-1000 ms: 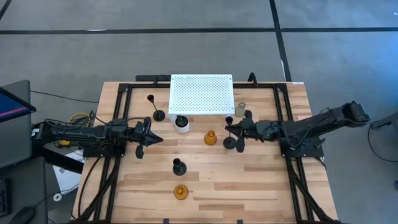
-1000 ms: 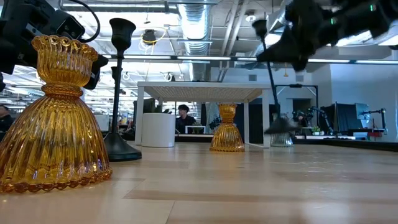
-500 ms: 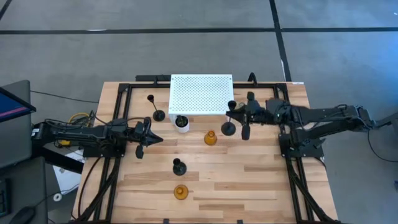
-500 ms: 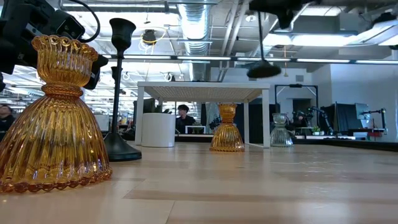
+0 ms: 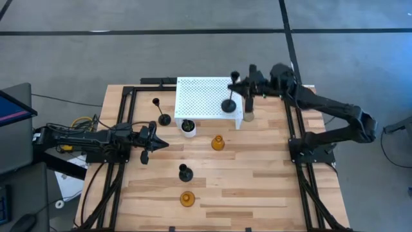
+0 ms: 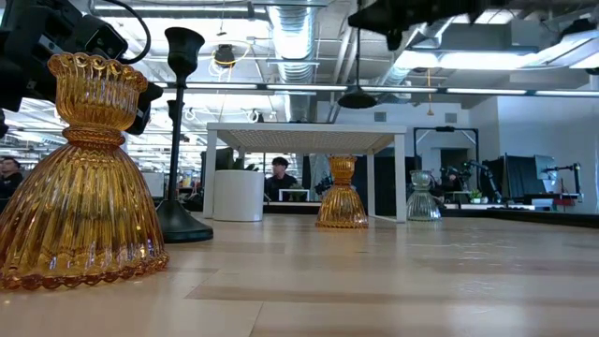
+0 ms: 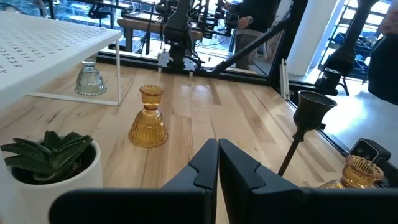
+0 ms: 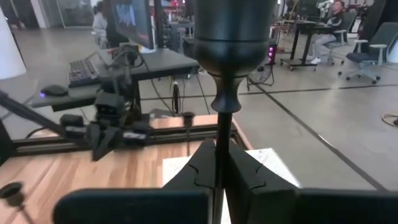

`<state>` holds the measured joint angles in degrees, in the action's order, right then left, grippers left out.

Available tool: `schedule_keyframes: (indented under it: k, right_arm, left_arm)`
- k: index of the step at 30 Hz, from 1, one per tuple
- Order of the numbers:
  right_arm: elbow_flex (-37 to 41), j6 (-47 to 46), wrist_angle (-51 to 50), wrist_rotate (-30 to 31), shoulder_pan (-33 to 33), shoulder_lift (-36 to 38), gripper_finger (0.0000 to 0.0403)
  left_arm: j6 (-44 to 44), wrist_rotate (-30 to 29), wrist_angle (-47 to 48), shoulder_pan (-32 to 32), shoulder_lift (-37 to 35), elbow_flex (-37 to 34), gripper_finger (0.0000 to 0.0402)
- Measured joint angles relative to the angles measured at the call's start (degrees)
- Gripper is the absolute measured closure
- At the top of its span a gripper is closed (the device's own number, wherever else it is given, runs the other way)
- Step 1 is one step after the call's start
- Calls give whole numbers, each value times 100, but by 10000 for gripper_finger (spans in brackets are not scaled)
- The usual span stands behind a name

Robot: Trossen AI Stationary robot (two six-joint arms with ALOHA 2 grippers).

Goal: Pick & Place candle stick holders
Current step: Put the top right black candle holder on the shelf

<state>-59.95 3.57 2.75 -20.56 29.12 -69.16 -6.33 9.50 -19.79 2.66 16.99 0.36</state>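
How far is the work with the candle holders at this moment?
Done: nothing stands on the white rack yet. In hand: the right claw is shut on a tall black holder, carried in the air above the rack. Left: two amber holders, two black ones and the clear one remain on the table. The left claw waits, shut.

An open-plan robotics lab. Exposed ceiling ducts and strip lights run overhead, while desks with monitors, office chairs and seated people surround the wooden table.
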Motion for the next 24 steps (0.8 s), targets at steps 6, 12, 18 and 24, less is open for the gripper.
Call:
schedule_keyframes:
  k: [6, 12, 18, 24]
  right_arm:
    - [-276, -233, 527, -868, 937, -682, 403]
    - [-290, -501, 1083, -1256, 1721, -1097, 403]
    - [-384, -706, 1371, -1694, 1897, -1542, 403]
    - [-825, -479, 1138, -1702, 1892, -1919, 403]
  left_arm:
    - [0, 2, 0, 0, -2, 0, 389]
    - [0, 0, 0, 0, 0, 0, 389]
    - [0, 2, -24, 0, 0, 0, 389]
    - [0, 0, -44, 0, -2, 0, 389]
